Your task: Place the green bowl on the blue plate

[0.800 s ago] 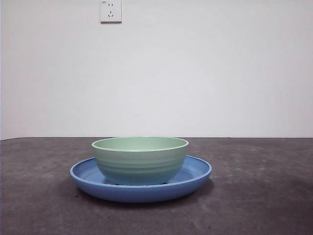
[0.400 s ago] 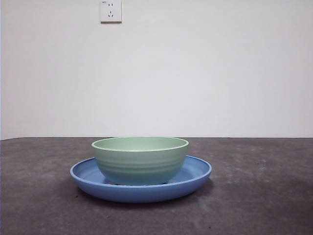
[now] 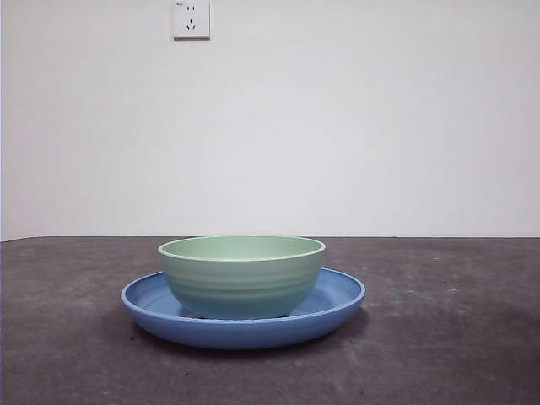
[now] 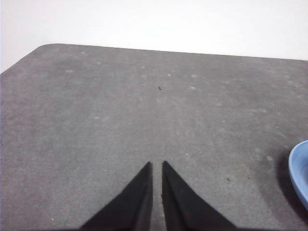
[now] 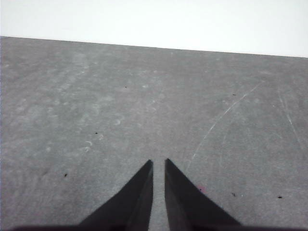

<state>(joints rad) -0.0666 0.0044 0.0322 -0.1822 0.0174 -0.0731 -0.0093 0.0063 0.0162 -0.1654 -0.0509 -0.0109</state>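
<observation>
Green bowl (image 3: 242, 277): upright at centre of blue plate (image 3: 337, 297), placement apparently complete; left gripper (image 4: 157, 166) and right gripper (image 5: 159, 163) pressed nearly together, empty, withdrawn over bare table (image 3: 439, 337), plate edge at the left's three o'clock.

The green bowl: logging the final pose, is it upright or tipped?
Upright. In the front view the green bowl has a level rim, opening upward, its base resting inside the blue plate.

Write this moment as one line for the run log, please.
green bowl: upright on blue plate | left claw: shut, empty, off beside plate | right claw: shut, empty, over bare table
</observation>
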